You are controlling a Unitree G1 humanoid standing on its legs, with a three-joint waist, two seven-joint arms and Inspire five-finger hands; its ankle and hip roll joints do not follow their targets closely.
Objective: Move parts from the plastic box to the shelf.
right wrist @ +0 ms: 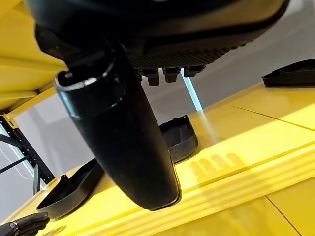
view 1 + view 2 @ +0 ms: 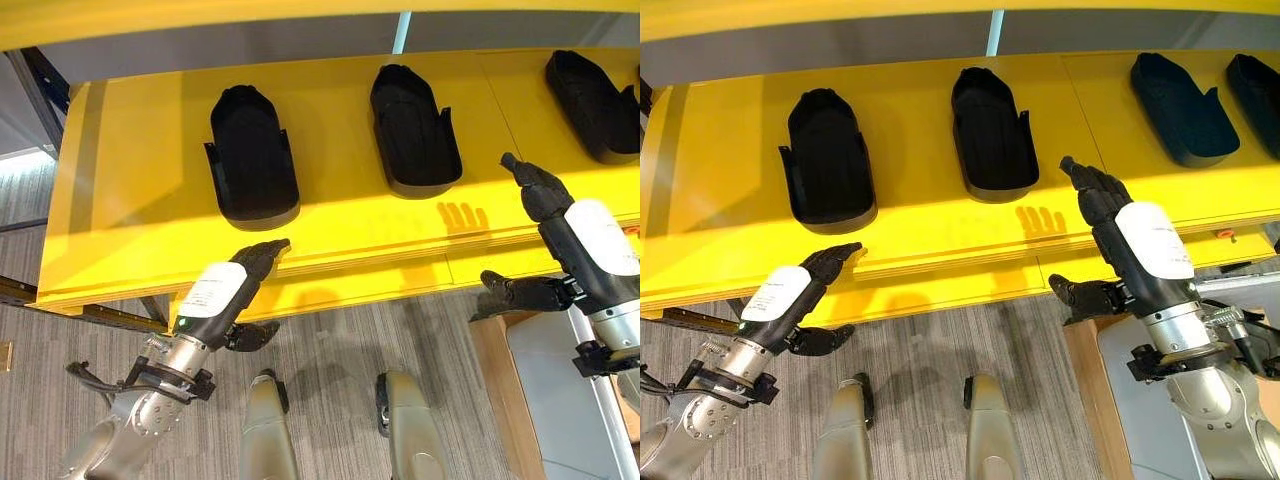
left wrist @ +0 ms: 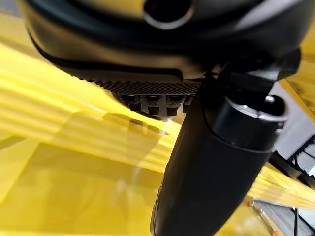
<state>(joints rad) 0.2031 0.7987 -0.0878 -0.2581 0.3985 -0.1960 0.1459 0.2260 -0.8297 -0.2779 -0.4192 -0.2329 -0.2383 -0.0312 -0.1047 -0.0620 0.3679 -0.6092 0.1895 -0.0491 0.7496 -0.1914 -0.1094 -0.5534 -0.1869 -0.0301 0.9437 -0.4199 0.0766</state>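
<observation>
Our right hand is stretched flat above the yellow shelf's front edge, holding nothing. Our left hand, also straight and empty, hovers just above that edge at 7 o'clock. Black molded parts lie on the shelf at 11, 12 and 2 o'clock. We judge them light, stiff and smooth; hold them by the side walls.

Black moulded plastic parts lie in a row along the far half of the yellow shelf board: one left, one middle, one right, another beyond. Bare yellow lanes run between them. The near strip along the shelf's front edge is open.
</observation>
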